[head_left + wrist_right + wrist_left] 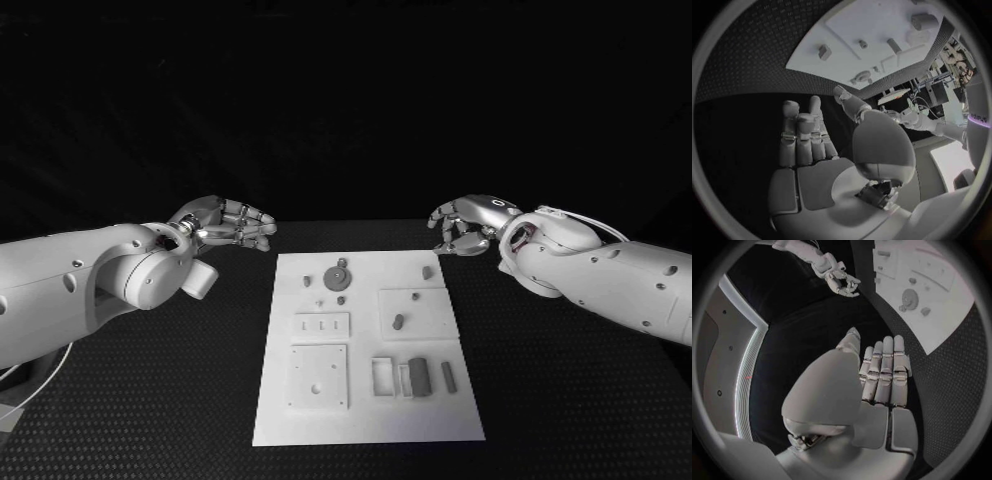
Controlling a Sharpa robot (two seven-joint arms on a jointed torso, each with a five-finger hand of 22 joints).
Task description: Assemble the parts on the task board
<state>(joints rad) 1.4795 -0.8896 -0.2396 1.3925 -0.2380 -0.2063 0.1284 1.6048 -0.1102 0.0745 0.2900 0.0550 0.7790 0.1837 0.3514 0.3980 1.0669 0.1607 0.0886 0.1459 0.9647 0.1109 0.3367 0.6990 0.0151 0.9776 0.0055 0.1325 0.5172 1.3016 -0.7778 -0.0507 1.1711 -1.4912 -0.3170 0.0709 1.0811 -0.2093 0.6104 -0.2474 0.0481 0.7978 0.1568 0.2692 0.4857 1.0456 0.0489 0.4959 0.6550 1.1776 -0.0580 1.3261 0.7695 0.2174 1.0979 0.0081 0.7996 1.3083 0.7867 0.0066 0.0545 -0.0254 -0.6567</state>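
Left side hovers idle, right side moves: left robot hand (228, 222) at ten o'clock, fingers loosely curled, holding nothing; task board (368, 400) central on tabletop (173, 400); right robot hand (469, 225) at two o'clock, likewise; a careless reach might scatter the parts (418, 375)

Flat white plastic-looking task board (368, 405) is matt and smooth, the black table (577, 400) has a rough dotted mat texture, and the silver many-fingered left hand (879, 375) looks like satin metal.
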